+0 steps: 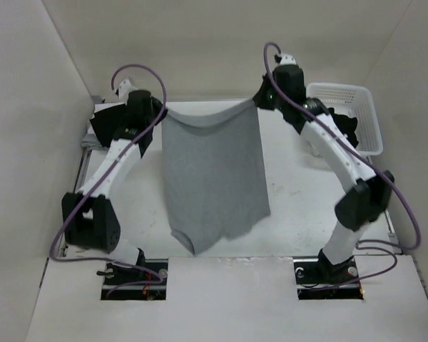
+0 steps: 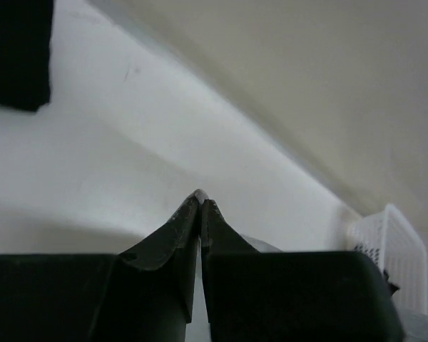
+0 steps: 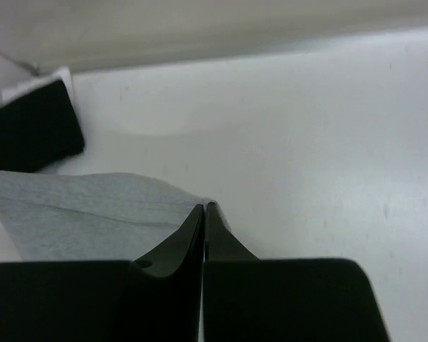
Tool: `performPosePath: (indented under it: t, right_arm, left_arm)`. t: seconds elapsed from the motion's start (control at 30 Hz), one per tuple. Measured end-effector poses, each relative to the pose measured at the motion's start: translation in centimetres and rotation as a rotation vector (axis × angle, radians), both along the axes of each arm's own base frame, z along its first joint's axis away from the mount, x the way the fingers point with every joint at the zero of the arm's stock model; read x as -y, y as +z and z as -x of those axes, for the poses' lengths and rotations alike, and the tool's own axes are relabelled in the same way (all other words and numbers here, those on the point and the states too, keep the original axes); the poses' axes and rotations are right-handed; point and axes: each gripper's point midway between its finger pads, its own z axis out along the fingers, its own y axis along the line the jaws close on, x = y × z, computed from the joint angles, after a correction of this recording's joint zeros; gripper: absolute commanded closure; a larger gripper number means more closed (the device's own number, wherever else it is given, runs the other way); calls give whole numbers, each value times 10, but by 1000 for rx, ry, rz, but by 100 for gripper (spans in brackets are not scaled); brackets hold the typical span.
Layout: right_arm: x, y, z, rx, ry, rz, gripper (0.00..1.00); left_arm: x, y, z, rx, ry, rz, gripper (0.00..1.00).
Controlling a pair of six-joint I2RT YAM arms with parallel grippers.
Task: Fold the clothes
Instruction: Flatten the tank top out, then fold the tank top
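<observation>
White table [image 1: 292, 206], beige walls on 3 sides.

Top view: a white basket [image 1: 349, 114] sits at the table's far R corner. The grey shirt [image 1: 214, 171] hangs L of the basket, held up by its top edge btwn 2 grippers, w/ its lower end draping toward the arm bases. The R gripper [image 1: 255, 102], near the basket, pinches the shirt corner closest to it. The L gripper [image 1: 160, 114] pinches the corner farthest from the basket.

L wrist view: jaws pressed together, a sliver of pale cloth at the tips. The basket [image 2: 385, 242] shows low R, and a black garment [image 2: 14, 50] lies well apart from it.

R wrist view: jaws closed on the shirt's [image 3: 78, 214] edge, w/ the folded black garment [image 3: 36, 125] beyond.
</observation>
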Motion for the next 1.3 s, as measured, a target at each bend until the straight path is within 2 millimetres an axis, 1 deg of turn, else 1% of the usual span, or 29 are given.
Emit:
performPosePath:
  t: [0.03, 0.07, 0.1, 0.13, 0.17, 0.2, 0.23, 0.27, 0.3, 0.37, 0.4, 0.47, 0.53, 0.57, 0.63, 0.7, 0.73, 0.77, 0.8, 0.83, 0.87, 0.9, 0.97, 1.0, 1.03, 1.07, 1.1, 1.17, 1.3]
  right_arm:
    - [-1, 8, -22, 4, -2, -17, 100]
    - [0, 25, -41, 23, -5, -36, 100]
    - [1, 45, -55, 54, -6, -54, 100]
    - [3, 73, -65, 107, -7, -78, 100]
    - [4, 103, -70, 166, -2, -103, 100]
    - [5, 139, -69, 244, 5, -135, 100]
    - [7, 173, -61, 317, 16, -164, 100]
    - [10, 200, -50, 378, 26, -188, 100]
    - [13, 229, -34, 440, 40, -212, 100]
    - [20, 266, -2, 511, 64, -241, 100]
    - [23, 279, 12, 537, 75, -251, 100]
    - [29, 296, 34, 570, 88, -262, 100]
    - [31, 298, 44, 570, 99, -264, 100]
    - [30, 293, 44, 555, 99, -258, 100]
    - [28, 264, 38, 491, 99, -231, 100]
    - [23, 215, 29, 393, 91, -190, 100]
    - [21, 182, 26, 330, 84, -164, 100]
    - [19, 141, 25, 254, 80, -134, 100]
    - [17, 106, 29, 191, 81, -110, 100]
    - [15, 64, 37, 117, 86, -83, 100]
    - [14, 27, 48, 52, 93, -57, 100]
    - [13, -7, 62, -7, 102, -35, 100]
    - [12, -68, 101, -117, 126, -5, 100]
    - [11, -87, 120, -150, 138, -4, 100]
    - [10, -100, 138, -168, 152, -11, 100]
    - [9, -110, 158, -176, 168, -25, 100]
    - [8, -117, 175, -179, 184, -42, 100]
    - [3, -124, 210, -166, 229, -98, 100]
    - [-7, -150, 277, -218, 329, -192, 100]
  left_arm:
    - [2, 13, -22, 22, -2, 12, 99]
    - [3, 27, -38, 48, -6, 22, 99]
    - [4, 47, -53, 88, -12, 32, 99]
    - [4, 70, -62, 134, -17, 39, 99]
    - [3, 95, -66, 183, -20, 45, 99]
    - [1, 115, -66, 225, -22, 49, 99]
    - [-1, 141, -63, 279, -24, 52, 99]
    - [-5, 166, -59, 331, -23, 52, 99]
    - [-9, 188, -52, 378, -21, 51, 99]
    - [-21, 224, -37, 456, -7, 46, 99]
    - [-27, 239, -27, 491, 2, 42, 99]
    - [-37, 261, -10, 543, 17, 34, 99]
    - [-41, 274, 3, 582, 25, 30, 99]
    - [-41, 275, 9, 592, 24, 27, 98]
    - [-36, 266, 19, 588, 21, 22, 98]
    - [-29, 243, 24, 554, 13, 17, 98]
    - [-23, 227, 25, 528, 5, 15, 98]
    - [-18, 210, 26, 499, -3, 14, 98]
    - [-13, 187, 28, 461, -12, 11, 98]
    - [-9, 159, 31, 417, -22, 8, 98]
    - [-6, 132, 36, 371, -30, 7, 98]
    - [-4, 99, 45, 313, -37, 3, 98]
    - [-6, 31, 73, 197, -37, 2, 98]
    - [-9, 4, 89, 148, -34, 3, 98]
    - [-13, -22, 108, 102, -27, 4, 98]
    - [-18, -43, 128, 69, -24, 7, 98]
    - [-21, -57, 147, 47, -24, 11, 98]
    - [-26, -67, 178, 40, -29, 23, 98]
    - [-26, -55, 224, 90, -69, 72, 97]
